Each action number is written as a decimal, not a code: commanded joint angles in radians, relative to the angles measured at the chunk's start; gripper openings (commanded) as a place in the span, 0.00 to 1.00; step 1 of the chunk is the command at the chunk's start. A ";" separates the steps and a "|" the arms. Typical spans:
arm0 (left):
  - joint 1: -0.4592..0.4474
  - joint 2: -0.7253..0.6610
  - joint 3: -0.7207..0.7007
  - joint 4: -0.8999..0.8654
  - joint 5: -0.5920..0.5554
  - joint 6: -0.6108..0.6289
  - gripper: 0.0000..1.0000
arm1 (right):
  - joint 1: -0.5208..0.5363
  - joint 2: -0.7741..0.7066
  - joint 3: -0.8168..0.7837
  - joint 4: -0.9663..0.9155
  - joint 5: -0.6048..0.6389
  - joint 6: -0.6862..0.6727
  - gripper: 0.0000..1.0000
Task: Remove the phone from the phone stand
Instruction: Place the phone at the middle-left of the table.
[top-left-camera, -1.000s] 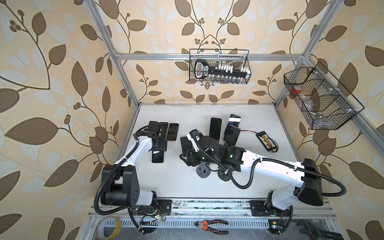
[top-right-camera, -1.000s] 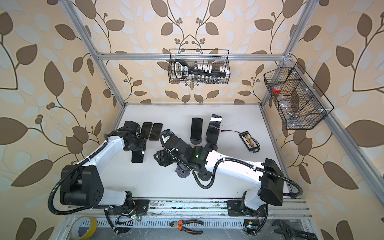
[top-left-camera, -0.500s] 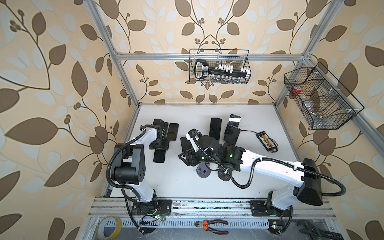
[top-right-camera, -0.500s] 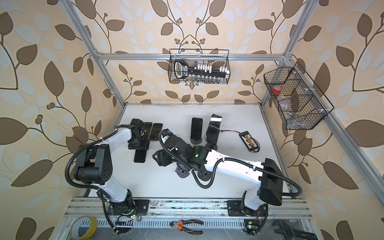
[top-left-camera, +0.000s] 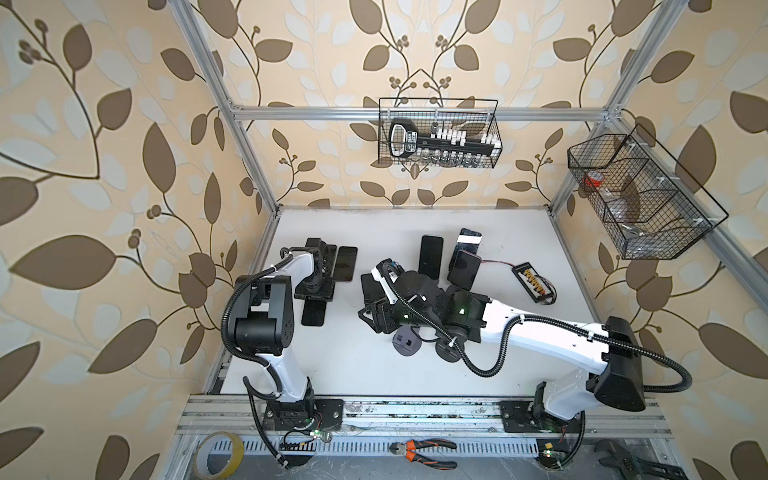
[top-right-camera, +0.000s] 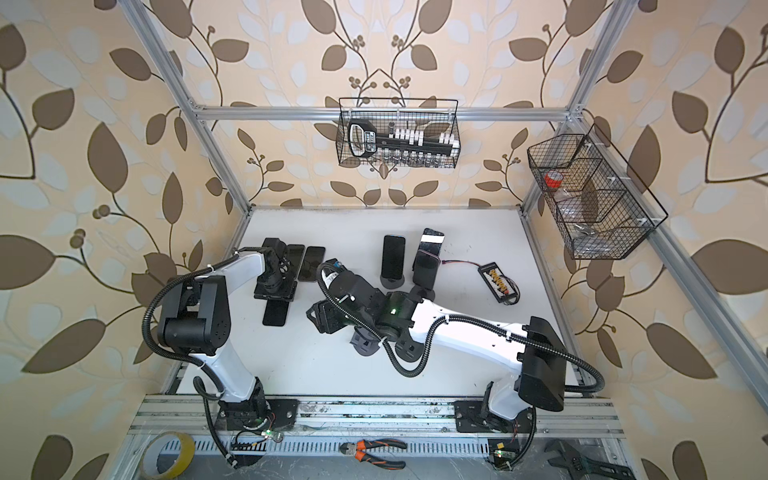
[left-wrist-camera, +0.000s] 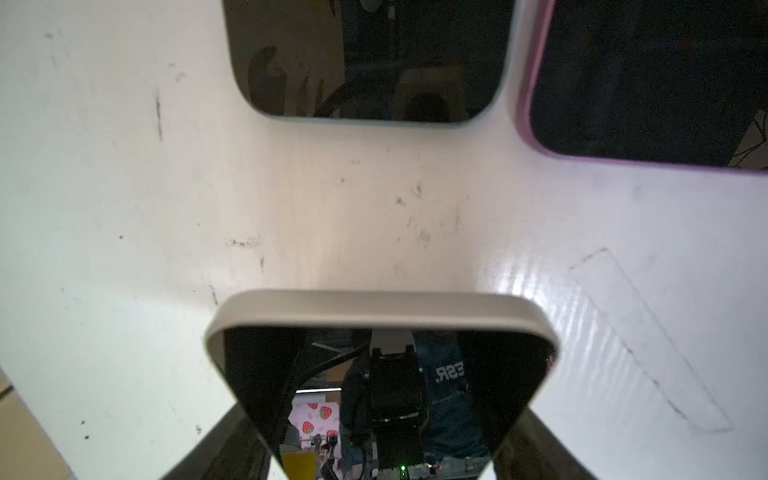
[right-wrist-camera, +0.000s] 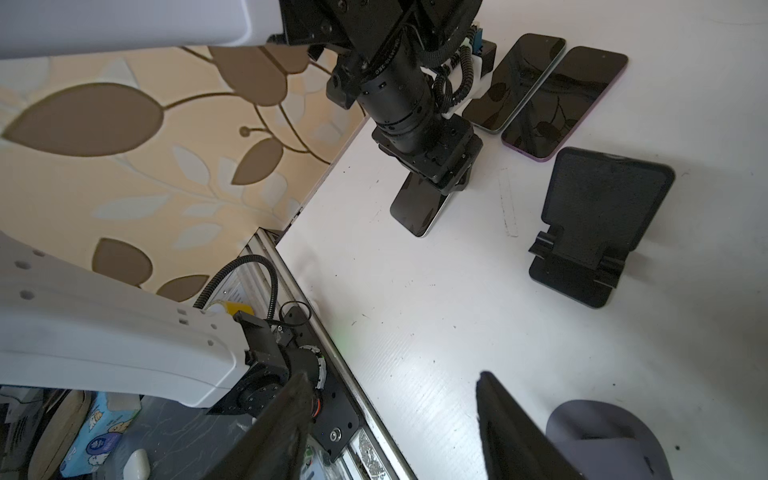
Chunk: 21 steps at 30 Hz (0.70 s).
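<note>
My left gripper is shut on a phone in a cream case, which slants down from the jaws to just over the white table. In both top views the phone lies in front of that gripper. An empty black phone stand stands to the right of it. My right gripper is open over bare table near the front rail, with nothing between its fingers.
Two phones lie flat at the back left, one grey-edged and one pink-cased. More phones lean on stands at mid-table. Round grey stand bases sit under the right arm. A connector board lies at the right.
The left arm's elbow has risen and folded up over its base. The left gripper and the phone have moved down and a little sideways. The right arm has not moved.
</note>
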 joint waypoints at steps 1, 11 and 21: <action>0.014 0.003 0.022 -0.008 -0.035 0.015 0.63 | 0.005 -0.013 0.010 -0.009 0.016 -0.014 0.64; 0.023 0.001 0.026 -0.003 -0.039 0.018 0.69 | 0.005 -0.004 0.013 -0.009 0.019 -0.014 0.64; 0.024 0.021 0.033 -0.008 -0.043 0.012 0.78 | 0.003 0.000 0.003 -0.005 0.024 -0.031 0.65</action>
